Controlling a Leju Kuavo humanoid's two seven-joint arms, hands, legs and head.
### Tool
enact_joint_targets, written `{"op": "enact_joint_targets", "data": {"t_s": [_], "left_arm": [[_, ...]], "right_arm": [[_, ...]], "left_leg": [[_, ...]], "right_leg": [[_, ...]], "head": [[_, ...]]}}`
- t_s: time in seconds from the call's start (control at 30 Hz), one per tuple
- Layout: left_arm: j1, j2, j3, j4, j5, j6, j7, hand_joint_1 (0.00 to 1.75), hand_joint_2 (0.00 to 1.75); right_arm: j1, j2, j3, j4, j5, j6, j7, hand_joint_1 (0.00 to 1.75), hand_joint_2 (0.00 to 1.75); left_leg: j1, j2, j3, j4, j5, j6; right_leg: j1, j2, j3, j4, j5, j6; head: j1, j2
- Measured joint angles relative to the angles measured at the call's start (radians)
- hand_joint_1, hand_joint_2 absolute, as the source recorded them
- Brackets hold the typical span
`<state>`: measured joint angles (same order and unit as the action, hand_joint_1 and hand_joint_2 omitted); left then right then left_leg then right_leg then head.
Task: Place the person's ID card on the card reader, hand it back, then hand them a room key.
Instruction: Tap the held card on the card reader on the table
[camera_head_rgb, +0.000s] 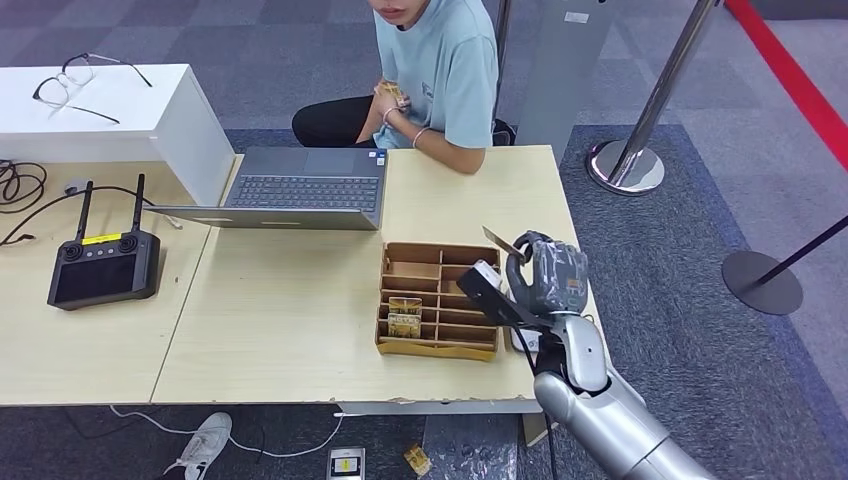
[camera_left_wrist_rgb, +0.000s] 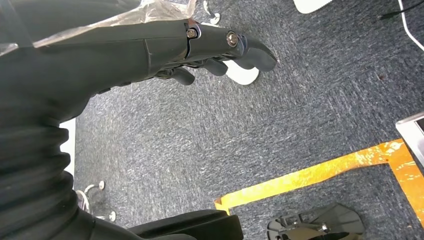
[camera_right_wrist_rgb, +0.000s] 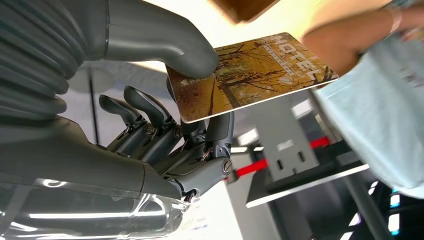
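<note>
at the front desk, i am holding a room key (camera_right_wrist_rgb: 250, 75) up in my right hand (camera_head_rgb: 545, 275), pinching it between the thumb and a finger while the other fingers are curling beneath it. the hand is hovering over the right end of the table (camera_head_rgb: 290, 330), just beside the wooden tray (camera_head_rgb: 437, 300) where more cards are sitting in two slots. the person (camera_head_rgb: 440, 70) is sitting at the far side, behind the laptop (camera_head_rgb: 300, 190), both hands drawn close to the chest and holding something small (possibly the id card, though it is too small to tell). my left hand (camera_left_wrist_rgb: 210, 45) is hanging over the carpet, fingers open, holding nothing.

as i judge it, the handover is what remains. doing it well means carrying the key forward across the table toward the person, keeping it level with its free end leading so there is bare card to grab, and keeping the pinch firm until it is taken; the grip is covering just one corner, so a quick swing could twist it loose.

the key's autumn-tree face is reading "hotel". a yellow label on the black controller (camera_head_rgb: 100, 265) is too small to read.
</note>
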<state>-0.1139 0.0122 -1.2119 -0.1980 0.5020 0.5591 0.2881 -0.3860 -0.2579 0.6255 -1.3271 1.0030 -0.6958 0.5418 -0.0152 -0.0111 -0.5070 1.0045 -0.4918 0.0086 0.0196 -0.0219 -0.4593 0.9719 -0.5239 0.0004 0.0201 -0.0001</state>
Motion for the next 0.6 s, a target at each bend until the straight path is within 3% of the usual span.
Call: {"op": "enact_joint_targets", "data": {"t_s": [0.27,0.43,0.6], "left_arm": [[0.001,0.0,-0.001,0.0,-0.008,0.001,0.008,0.0,1.75],[0.001,0.0,-0.001,0.0,-0.009,0.005,0.009,0.0,1.75],[0.0,-0.001,-0.002,0.0,-0.01,0.007,0.006,0.0,1.75]], "right_arm": [[0.08,-0.006,-0.124,-0.007,0.19,0.0,0.013,1.75,1.75],[0.116,0.007,-0.213,-0.017,0.207,0.0,-0.02,1.75,1.75],[0.133,0.014,-0.258,-0.014,0.203,0.0,0.006,1.75,1.75]], "left_leg": [[0.0,0.0,0.0,0.0,0.0,0.0],[0.0,0.0,0.0,0.0,0.0,0.0],[0.0,0.0,0.0,0.0,0.0,0.0]], "right_leg": [[0.0,0.0,0.0,0.0,0.0,0.0],[0.0,0.0,0.0,0.0,0.0,0.0],[0.0,0.0,0.0,0.0,0.0,0.0]], "head": [[0.0,0.0],[0.0,0.0],[0.0,0.0]]}}
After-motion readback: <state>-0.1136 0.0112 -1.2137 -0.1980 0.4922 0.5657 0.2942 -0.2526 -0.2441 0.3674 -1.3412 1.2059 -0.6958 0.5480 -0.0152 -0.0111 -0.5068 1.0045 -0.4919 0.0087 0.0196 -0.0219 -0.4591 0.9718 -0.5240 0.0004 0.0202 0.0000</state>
